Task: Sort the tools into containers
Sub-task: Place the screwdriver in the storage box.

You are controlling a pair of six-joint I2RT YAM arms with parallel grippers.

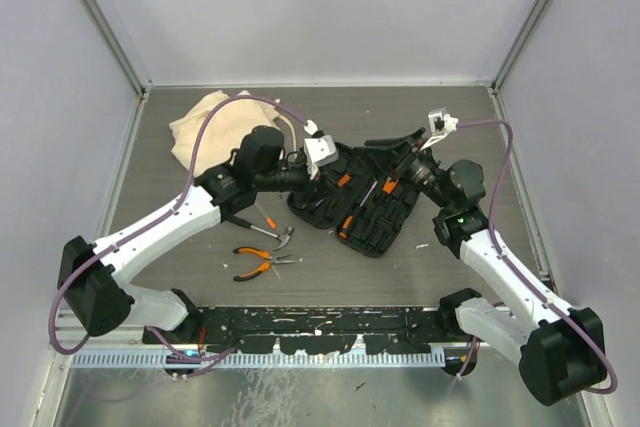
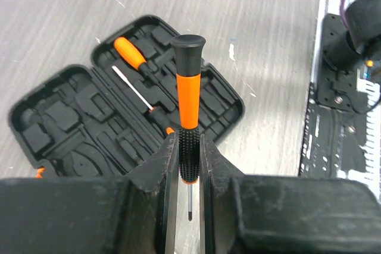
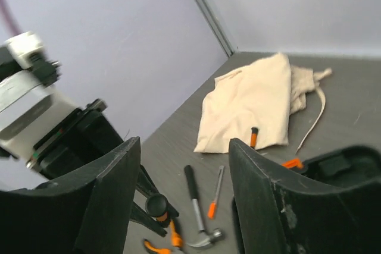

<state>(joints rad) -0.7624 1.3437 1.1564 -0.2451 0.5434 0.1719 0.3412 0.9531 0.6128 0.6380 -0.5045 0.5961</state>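
left gripper is clamping a precision screwdriver by the knurled black section just above the thin bit. the orange barrel and black cap are sticking out past the fingertips, over the open tool case.

- held tool: judging it light, stiff and slender. the knurling is giving good purchase, while the smooth orange barrel would likely be slipperier. the fine tip is looking like the part most apt to bend or snag on a moulded slot.
- case: hard plastic, lying open flat. two larger screwdrivers are already sitting inside. cannot tell which slot suits the held one.
- right gripper: its fingers are standing apart with nothing between them, hovering near the case's right side.
- loose on the table: claw hammer, probably head-heavy, so best taken close to the head. a small screwdriver is lying just beside it. pliers are lying near the arm bases, hinged, so gripping both handles together seems safest.
- cloth bag: soft and slumped at the far left corner, with another screwdriver lying at its edge. the mouth would likely need holding open.
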